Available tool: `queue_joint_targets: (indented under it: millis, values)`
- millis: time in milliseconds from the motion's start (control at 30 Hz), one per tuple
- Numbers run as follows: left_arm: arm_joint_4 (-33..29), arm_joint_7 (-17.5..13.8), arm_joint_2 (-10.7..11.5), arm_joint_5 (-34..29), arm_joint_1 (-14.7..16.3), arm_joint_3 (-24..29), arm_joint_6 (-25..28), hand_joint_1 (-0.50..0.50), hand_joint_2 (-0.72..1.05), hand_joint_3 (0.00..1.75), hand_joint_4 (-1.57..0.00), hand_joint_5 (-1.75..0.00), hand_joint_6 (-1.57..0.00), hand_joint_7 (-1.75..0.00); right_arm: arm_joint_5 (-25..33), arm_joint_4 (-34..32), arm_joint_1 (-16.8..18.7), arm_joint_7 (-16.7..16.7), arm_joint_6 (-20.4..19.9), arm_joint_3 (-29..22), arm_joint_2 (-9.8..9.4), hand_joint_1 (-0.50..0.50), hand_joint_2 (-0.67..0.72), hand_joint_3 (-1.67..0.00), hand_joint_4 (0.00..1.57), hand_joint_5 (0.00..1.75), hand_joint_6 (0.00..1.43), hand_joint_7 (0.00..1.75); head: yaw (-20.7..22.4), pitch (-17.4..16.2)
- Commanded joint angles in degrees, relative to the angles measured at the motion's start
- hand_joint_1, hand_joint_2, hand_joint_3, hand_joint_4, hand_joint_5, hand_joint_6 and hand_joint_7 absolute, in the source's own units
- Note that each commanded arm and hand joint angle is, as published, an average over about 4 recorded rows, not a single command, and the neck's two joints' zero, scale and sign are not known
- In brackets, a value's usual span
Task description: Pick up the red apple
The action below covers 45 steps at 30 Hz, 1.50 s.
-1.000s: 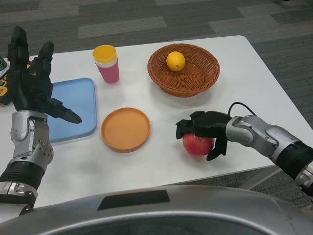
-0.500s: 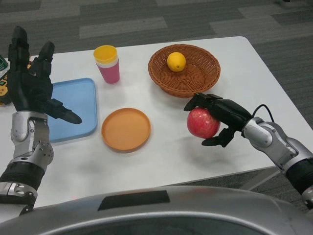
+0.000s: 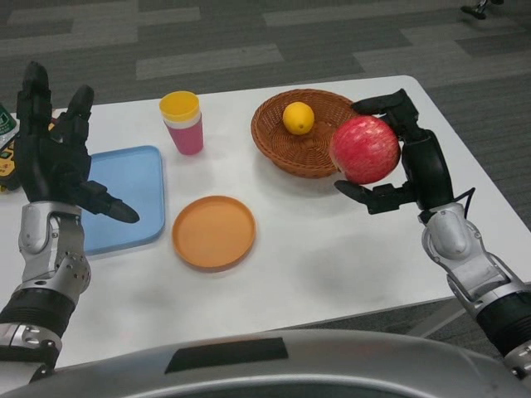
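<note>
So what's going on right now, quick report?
Right hand holds red apple, lifted above the table. Left hand open, raised over blue tray. Nothing in the way.

The round red apple (image 3: 365, 149) has smooth, faintly speckled skin. At ten o'clock from it sits a rough brown woven wicker basket (image 3: 309, 149). The round orange plastic plate (image 3: 213, 231) looks matt.
</note>
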Motion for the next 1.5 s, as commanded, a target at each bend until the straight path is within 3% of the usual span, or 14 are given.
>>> queue_joint_targets:
  millis: [33, 233, 400, 867, 1067, 1300, 1500]
  values:
    - [0.2, 0.2, -0.4, 0.0, -0.4, 0.4, 0.0, -0.5, -0.55, 0.0, 0.0, -0.56, 0.0, -0.14, -0.2, -0.6, -5.7, -0.9, -0.7, -1.3, 0.89, -0.46, -0.6, -1.11, 1.08, 1.65, 1.02, 1.57, 0.4, 2.5]
    - [-0.1, 0.2, -0.7, 0.0, -0.6, 0.3, -0.1, -0.5, -0.55, 0.0, 0.0, -0.56, 0.0, -0.14, -2.0, 6.1, -13.1, 0.7, -1.2, -0.8, 7.06, -0.46, -0.6, -1.11, 1.11, 1.65, 1.03, 1.59, 0.9, 6.2]
    - [-0.5, 0.2, -1.0, 0.1, -0.6, 0.3, -0.1, -0.5, -0.55, 0.0, 0.0, -0.51, 0.0, -0.14, -2.5, 10.0, -15.8, 0.8, -2.1, -0.7, 9.52, -0.46, -0.6, -1.11, 1.2, 1.65, 1.11, 1.61, 0.9, 9.2]
    - [-0.8, 0.2, -1.6, 0.5, -0.6, -0.1, -0.2, -0.5, -0.55, 0.0, 0.0, -0.51, 0.0, -0.14, -1.3, 14.7, -18.1, 0.4, -3.3, 1.5, 10.4, -0.46, -0.6, -1.15, 1.32, 1.65, 1.17, 1.61, 0.9, 14.4]
    - [-1.1, 0.2, -1.7, 0.5, -0.6, -0.3, -0.3, -0.5, -0.55, 0.0, 0.0, -0.51, 0.0, -0.14, -0.6, 14.9, -18.1, 0.1, -3.7, 1.9, 10.18, -0.46, -0.6, -1.19, 1.34, 1.65, 1.2, 1.55, 0.9, 14.7]
    - [-1.8, 0.2, -1.8, 0.5, -0.4, -0.4, -0.3, -0.5, -0.55, 0.0, 0.0, -0.51, 0.0, -0.14, 0.0, 14.9, -18.0, -0.5, -4.3, 2.4, 10.05, -0.46, -0.6, -1.19, 1.35, 1.65, 1.2, 1.61, 1.0, 15.3]
    - [-1.8, 0.2, -1.8, 0.5, -0.2, -0.4, -0.3, -0.5, -0.55, 0.0, 0.0, -0.51, 0.0, -0.14, 0.1, 14.9, -18.0, -0.9, -4.5, 2.5, 10.05, -0.46, -0.6, -1.21, 1.36, 1.65, 1.2, 1.59, 1.2, 14.1]
